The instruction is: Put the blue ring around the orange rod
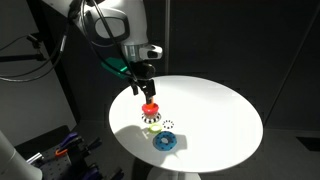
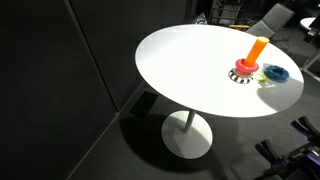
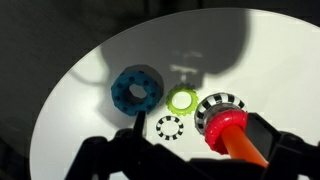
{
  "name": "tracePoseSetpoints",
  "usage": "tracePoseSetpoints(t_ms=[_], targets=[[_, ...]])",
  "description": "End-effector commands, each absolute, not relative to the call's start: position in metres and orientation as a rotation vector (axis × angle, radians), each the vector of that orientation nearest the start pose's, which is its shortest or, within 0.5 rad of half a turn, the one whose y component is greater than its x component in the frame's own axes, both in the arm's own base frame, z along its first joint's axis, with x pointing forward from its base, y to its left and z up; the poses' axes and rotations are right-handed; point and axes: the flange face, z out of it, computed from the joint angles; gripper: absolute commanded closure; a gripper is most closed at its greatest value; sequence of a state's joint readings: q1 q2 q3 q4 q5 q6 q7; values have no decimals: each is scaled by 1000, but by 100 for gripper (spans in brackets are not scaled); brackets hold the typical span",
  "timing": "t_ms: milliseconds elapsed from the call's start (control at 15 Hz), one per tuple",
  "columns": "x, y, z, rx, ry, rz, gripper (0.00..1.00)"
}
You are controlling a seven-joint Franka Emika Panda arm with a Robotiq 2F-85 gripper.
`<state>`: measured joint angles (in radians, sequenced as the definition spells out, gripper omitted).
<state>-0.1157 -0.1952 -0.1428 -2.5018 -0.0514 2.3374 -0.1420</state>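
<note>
Two hazards: wide-open, empty jaws hover above the rod (image 3: 240,145) and could topple it. Reaching the blue ring (image 3: 120,90) might scatter neighbouring rings (image 3: 171,100).

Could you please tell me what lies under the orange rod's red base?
A black-and-white ring peeks out beneath the orange rod's red base; the ring's middle and the table there are covered.

Both exterior views look down from different sides at the round worktop (image 1: 225,115), wrist view close above the same worktop.
</note>
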Motion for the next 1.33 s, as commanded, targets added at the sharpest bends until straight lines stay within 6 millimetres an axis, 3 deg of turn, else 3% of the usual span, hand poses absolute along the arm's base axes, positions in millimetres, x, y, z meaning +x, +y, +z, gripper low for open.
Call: tracePoseSetpoints(t_ms=[0,467,1267], targets=[[436,-116,358,-3154,125,-42,0],[442,-122,330,-3168,158,34,0],[464,-138,252,-3229,124,52,0]])
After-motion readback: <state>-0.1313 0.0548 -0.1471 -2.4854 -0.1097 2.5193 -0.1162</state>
